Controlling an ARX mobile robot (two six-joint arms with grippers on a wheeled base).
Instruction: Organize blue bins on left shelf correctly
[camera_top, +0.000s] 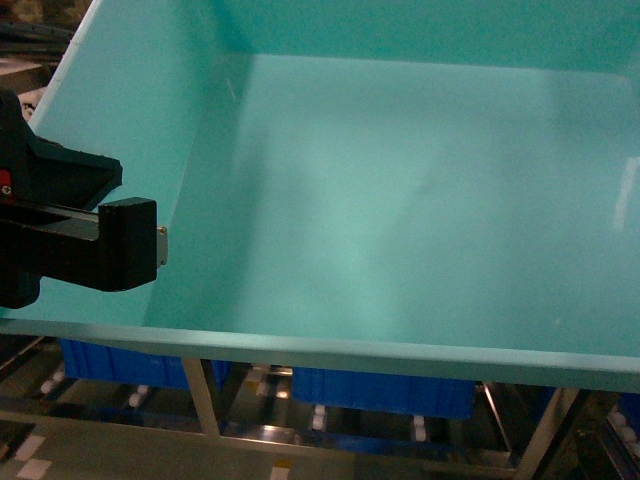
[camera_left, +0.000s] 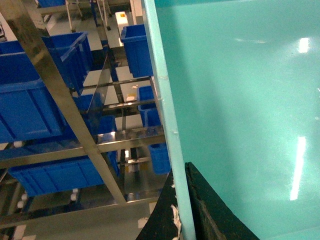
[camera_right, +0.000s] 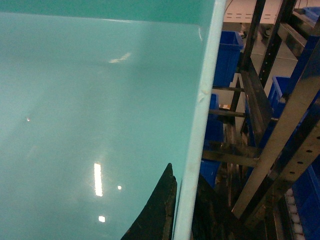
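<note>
**A:** Where does the turquoise bin (camera_top: 400, 200) sit against the jaws?

**B:** Nearest first. In the left wrist view the left gripper (camera_left: 181, 210) straddles the bin's thin rim: one black finger (camera_left: 210, 210) lies inside against the glossy wall, the other outside, with the rim running up between them. The jaws are clamped on that wall.

**A:** And the other side?

**B:** Much the same. In the right wrist view the right gripper (camera_right: 184, 210) has one dark finger (camera_right: 160, 210) on the inner face and one on the outer, the pale rim pinched between. Those jaws are closed on the bin as well.

**A:** What does the head camera give?

**B:** The bin fills nearly the whole view, its open inside facing the camera, tilted, held up between the two arms. The left gripper's black body shows at the left edge, its finger pressed on the inside of the left wall. The right gripper is out of that view.

**A:** What is past the bin?

**B:** Below its near rim, the steel shelf (camera_top: 210, 400) with white rollers (camera_top: 318, 415) and royal-blue crates (camera_top: 380, 390) resting on it. The left wrist view shows more crates stacked on the shelf levels to the left of the bin, the far ones small. The bin touches none of them that I can see.
</note>
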